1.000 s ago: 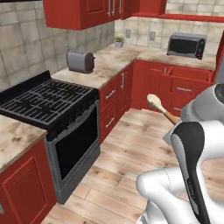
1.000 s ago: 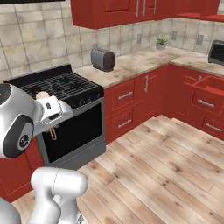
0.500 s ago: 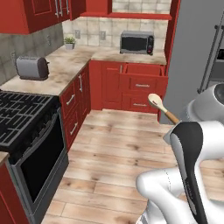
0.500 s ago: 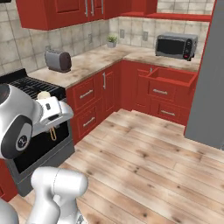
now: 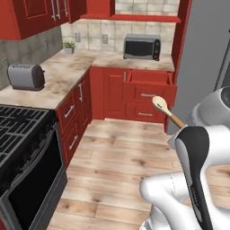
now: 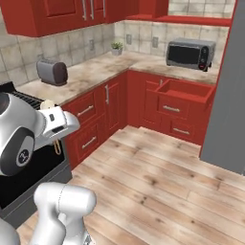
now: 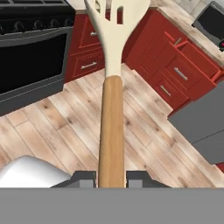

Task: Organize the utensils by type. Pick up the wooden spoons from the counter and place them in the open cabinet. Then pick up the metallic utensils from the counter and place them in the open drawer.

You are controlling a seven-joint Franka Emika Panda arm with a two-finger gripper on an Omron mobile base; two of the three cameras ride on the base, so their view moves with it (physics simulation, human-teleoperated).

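The gripper (image 7: 111, 178) is clamped narrowly on the orange-brown handle of a wooden spoon (image 7: 111, 109), pale slotted bowl pointing away, carried above the plank floor (image 5: 117, 157). Carrying step: it likely needs bringing to the open cabinet and releasing. Beyond, the open drawer (image 6: 184, 91) gapes below the counter (image 6: 95, 72)

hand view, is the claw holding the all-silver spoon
No, the claw is shut on a wooden spoon with an orange-brown handle and a pale slotted bowl.
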